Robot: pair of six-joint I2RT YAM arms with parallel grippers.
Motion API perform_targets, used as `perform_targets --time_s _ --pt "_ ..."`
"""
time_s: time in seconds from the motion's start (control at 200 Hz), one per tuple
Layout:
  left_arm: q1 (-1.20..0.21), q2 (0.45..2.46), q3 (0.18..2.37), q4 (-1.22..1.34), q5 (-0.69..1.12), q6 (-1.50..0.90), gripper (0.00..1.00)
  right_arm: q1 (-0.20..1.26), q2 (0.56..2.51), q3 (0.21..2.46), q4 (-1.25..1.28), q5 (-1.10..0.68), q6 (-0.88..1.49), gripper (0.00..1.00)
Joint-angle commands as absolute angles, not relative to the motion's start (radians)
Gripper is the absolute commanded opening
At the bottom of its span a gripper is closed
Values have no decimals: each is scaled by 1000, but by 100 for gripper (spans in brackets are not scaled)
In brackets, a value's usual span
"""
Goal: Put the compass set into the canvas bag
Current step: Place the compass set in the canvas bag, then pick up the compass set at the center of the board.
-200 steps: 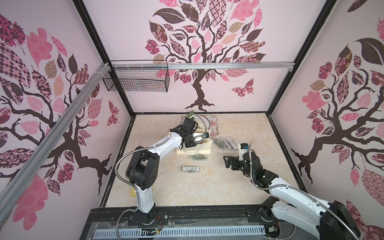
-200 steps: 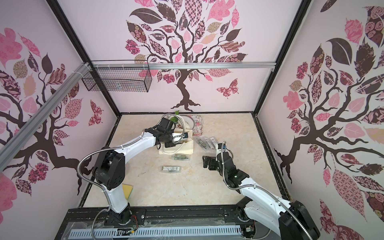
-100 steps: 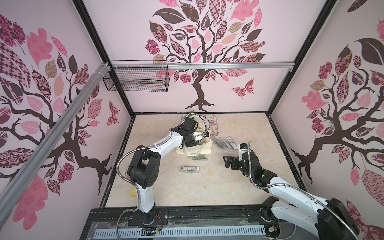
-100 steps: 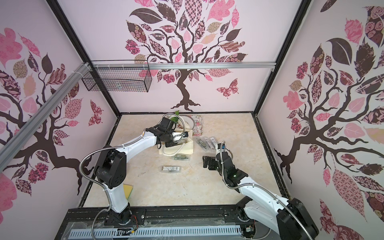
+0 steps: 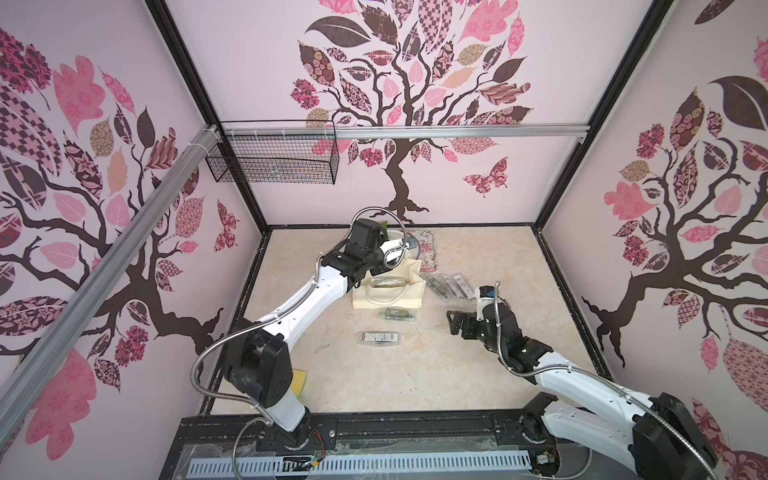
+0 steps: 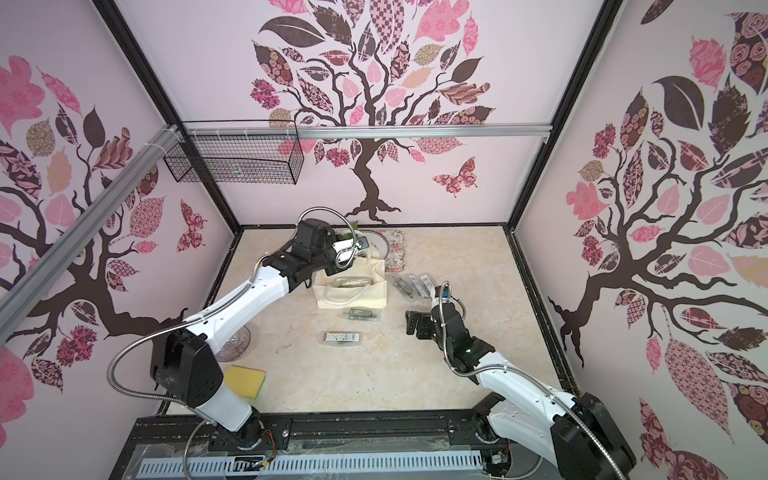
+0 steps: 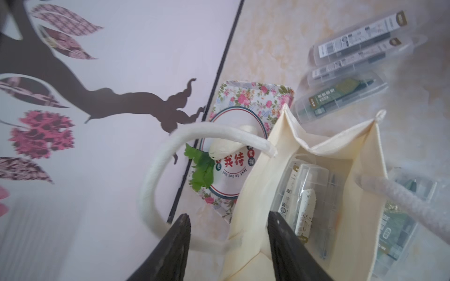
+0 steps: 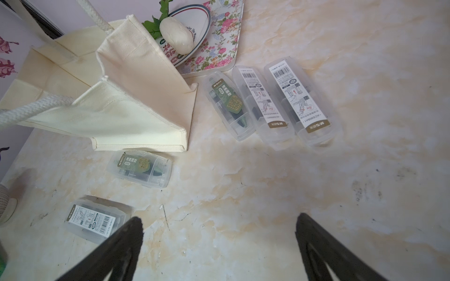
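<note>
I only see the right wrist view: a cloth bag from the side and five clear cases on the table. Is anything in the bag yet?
Observer: Yes. The left wrist view looks down into the bag, and a clear case lies inside.
Operator: And the other arm, what is it doing?
Observer: The left gripper hangs over the bag's rim, jaws apart, holding nothing.
Operator: Is there anything else on the table that I miss?
Observer: A yellow sponge lies beside the left arm's base, seen in a top view.
</note>
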State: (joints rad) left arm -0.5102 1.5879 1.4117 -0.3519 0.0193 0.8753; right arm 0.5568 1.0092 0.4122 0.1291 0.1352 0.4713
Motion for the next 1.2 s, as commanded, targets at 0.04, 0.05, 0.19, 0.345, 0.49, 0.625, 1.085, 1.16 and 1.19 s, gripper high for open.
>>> perform_targets --time_s 0.04,0.05,0.19,0.345,0.49,0.625,1.085,1.16,1.19 --pt "-511 1455 1278 -197 1 749 63 560 1029 481 123 168 433 100" --pt "-512 1445 1267 -190 2 741 64 561 1030 483 124 168 431 100" --pt "-514 1302 1127 -85 -17 551 67 560 1072 535 112 175 411 100" --pt "-517 1150 957 -11 -18 354 97 559 1121 632 80 220 358 100" --pt "-549 1057 840 26 -102 156 97 551 1219 735 67 256 313 100" --pt "-598 1019 814 -45 -250 -14 97 489 1366 843 42 166 291 100" --pt "-608 954 810 -250 -192 -292 97 303 1736 1093 -63 130 233 97" --pt "-608 941 795 -246 -193 -286 97 277 1780 1131 -99 148 209 95" --pt "-607 936 791 -245 -196 -282 97 271 1794 1140 -107 148 195 94"
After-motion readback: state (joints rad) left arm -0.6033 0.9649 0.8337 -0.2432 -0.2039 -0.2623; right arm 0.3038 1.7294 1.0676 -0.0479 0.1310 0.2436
